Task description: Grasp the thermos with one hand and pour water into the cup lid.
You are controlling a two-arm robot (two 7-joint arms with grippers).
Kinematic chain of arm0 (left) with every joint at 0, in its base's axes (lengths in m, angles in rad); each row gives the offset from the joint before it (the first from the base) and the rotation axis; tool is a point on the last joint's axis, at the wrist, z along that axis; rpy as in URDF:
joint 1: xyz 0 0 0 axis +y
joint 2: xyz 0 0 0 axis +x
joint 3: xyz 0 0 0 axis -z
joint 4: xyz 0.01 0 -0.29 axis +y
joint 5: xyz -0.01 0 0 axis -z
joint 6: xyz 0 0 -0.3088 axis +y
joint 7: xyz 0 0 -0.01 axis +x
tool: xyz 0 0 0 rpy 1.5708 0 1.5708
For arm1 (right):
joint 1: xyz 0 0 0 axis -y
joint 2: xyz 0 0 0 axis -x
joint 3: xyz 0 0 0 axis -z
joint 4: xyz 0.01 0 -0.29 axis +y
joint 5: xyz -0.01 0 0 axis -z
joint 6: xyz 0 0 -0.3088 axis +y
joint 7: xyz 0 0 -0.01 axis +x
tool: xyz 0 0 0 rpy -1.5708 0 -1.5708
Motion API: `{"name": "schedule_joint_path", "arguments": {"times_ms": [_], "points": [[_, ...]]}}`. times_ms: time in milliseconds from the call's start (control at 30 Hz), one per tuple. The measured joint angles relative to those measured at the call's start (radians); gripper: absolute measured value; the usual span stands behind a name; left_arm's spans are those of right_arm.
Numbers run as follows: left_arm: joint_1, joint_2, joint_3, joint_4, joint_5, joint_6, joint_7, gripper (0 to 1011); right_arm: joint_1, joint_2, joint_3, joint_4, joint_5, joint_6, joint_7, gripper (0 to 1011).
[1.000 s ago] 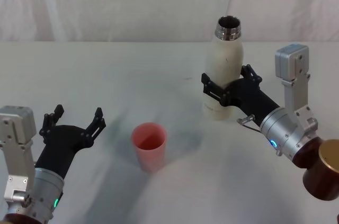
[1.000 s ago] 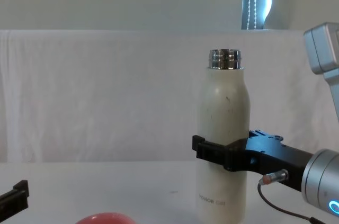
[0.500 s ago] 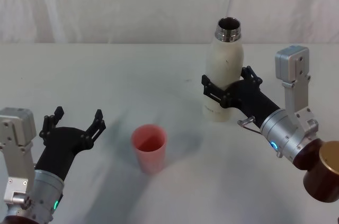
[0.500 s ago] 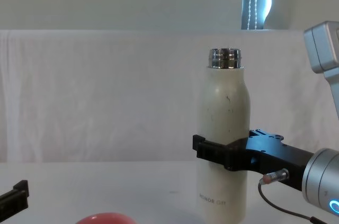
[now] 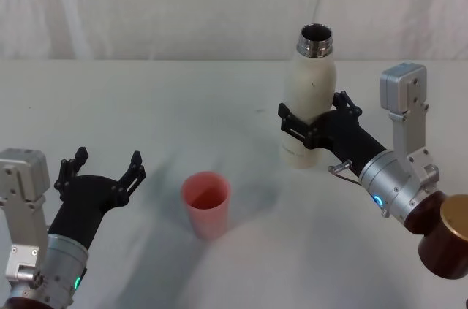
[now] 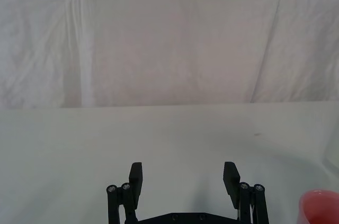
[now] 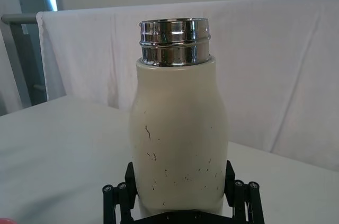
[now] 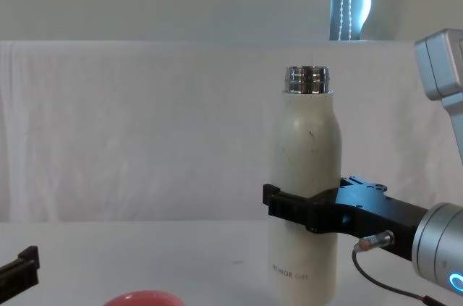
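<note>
Right gripper (image 5: 313,125) clamps the upright thermos (image 5: 308,101) (lettering (image 8: 292,273) visible from the chest); left gripper (image 5: 102,170) gapes empty.

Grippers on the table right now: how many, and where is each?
2. The right gripper is clamped around the thermos; the left gripper hangs open, left of the cup lid.

Head looks down; chest level; both share thermos (image 5: 310,97).

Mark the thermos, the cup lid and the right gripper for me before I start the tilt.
thermos (image 5: 309,108), head view, on the cream body above the clamp.
cup lid (image 5: 206,201), head view, on its salmon-red outer wall near the rim.
right gripper (image 5: 312,123), head view, midway between its fingertips, at the thermos's lower body.
</note>
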Motion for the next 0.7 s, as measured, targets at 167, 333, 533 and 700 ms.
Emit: {"name": "schedule_joint_path", "arguments": {"times_ms": [167, 333, 533, 700], "points": [[0.000, 0.000, 0.000, 0.000, 0.000, 0.000, 0.000, 1001, 0.000, 0.000, 0.000, 0.001, 0.000, 0.000, 0.000, 956], [0.000, 0.000, 0.000, 0.000, 0.000, 0.000, 0.000, 1001, 0.000, 0.000, 0.000, 0.001, 0.000, -0.001, 0.000, 956], [0.000, 0.000, 0.000, 0.000, 0.000, 0.000, 0.000, 1001, 0.000, 0.000, 0.000, 0.001, 0.000, -0.001, 0.000, 956], [0.000, 0.000, 0.000, 0.000, 0.000, 0.000, 0.000, 1001, 0.000, 0.000, 0.000, 0.001, 0.000, -0.001, 0.000, 956]]}}
